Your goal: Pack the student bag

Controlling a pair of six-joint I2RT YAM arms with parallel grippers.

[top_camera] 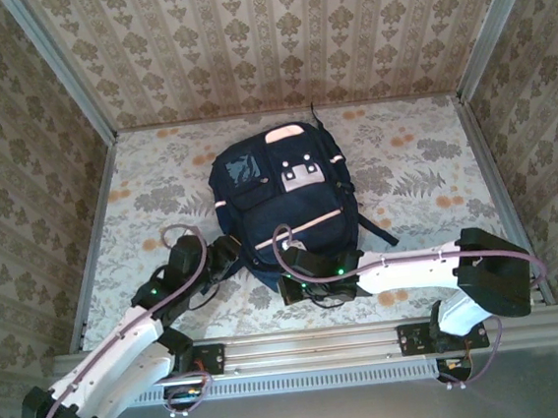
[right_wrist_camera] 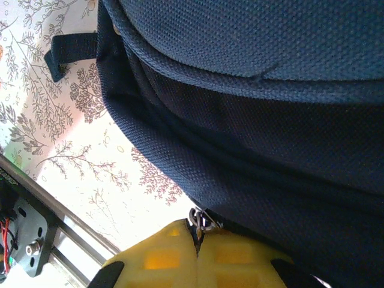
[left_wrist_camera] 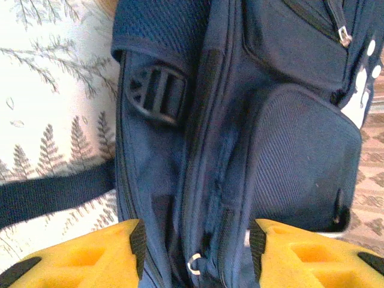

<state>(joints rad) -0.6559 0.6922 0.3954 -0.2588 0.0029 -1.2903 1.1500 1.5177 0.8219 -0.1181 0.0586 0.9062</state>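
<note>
The student bag (top_camera: 283, 194), navy with pink trim, lies on the table with its front patches up. My left gripper (top_camera: 226, 257) is at its near-left corner. In the left wrist view the yellow jaws stand open (left_wrist_camera: 197, 252) on either side of the bag's side seam (left_wrist_camera: 288, 150). A small metal zipper ring (left_wrist_camera: 193, 264) lies between them, and neither pad touches it. My right gripper (top_camera: 291, 287) is at the bag's near edge. In the right wrist view it is shut (right_wrist_camera: 198, 231) on a metal zipper pull (right_wrist_camera: 200, 221) under the bag's fabric (right_wrist_camera: 270, 90).
The floral tablecloth (top_camera: 423, 165) is walled in by patterned panels on three sides. A metal rail (top_camera: 312, 344) runs along the near edge. A dark strap (top_camera: 378, 229) trails from the bag's right side. A black buckle (left_wrist_camera: 155, 93) and another strap (left_wrist_camera: 54, 195) sit at the bag's left side.
</note>
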